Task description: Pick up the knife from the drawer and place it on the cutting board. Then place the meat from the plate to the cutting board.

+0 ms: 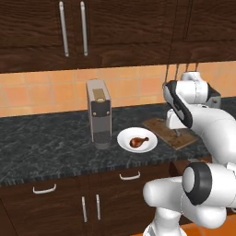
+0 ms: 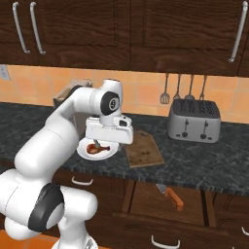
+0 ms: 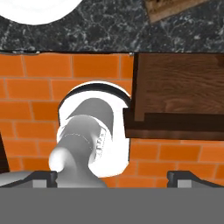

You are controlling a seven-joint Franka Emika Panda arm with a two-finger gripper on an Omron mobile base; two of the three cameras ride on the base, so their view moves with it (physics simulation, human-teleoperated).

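Room: a rendered kitchen with dark wood cabinets, an orange tile wall and a black speckled counter point(image 2: 204, 163).
Counter, left part: a grey coffee machine point(image 1: 98, 113) stands just left of the plate point(image 1: 124, 140).
Counter, right part: a silver toaster point(image 2: 193, 120) stands far back, with thin metal utensils point(image 2: 184, 88) hanging on the wall above it.
Drawer: the drawer point(image 2: 146, 194) below the counter is pulled open toward the robot.
Knife: the knife point(image 2: 169, 195) lies flat in the open drawer, grey blade pointing far and left, its handle looking orange here and pointing near and right.
Cutting board: the cutting board point(image 2: 146, 151) lies flat on the counter just right of the plate, with nothing on it.
Meat: the meat point(image 1: 138, 141) rests on the plate, its pale bone end toward the board.
Gripper: the gripper point(image 3: 111, 176) hangs in front of the counter, to the right of the plate, and looks down past the counter edge; its fingers point(image 3: 43, 176) are spread wide and hold nothing.
Knife handling: probably light, stiff and thin, with a slick blade; it lies low on the drawer floor, so a pinch across the handle looks safest.
Meat handling: likely small, glossy and rounded, so it may slip; the thick middle looks the best hold.
Progress: neither thing has reached the board.
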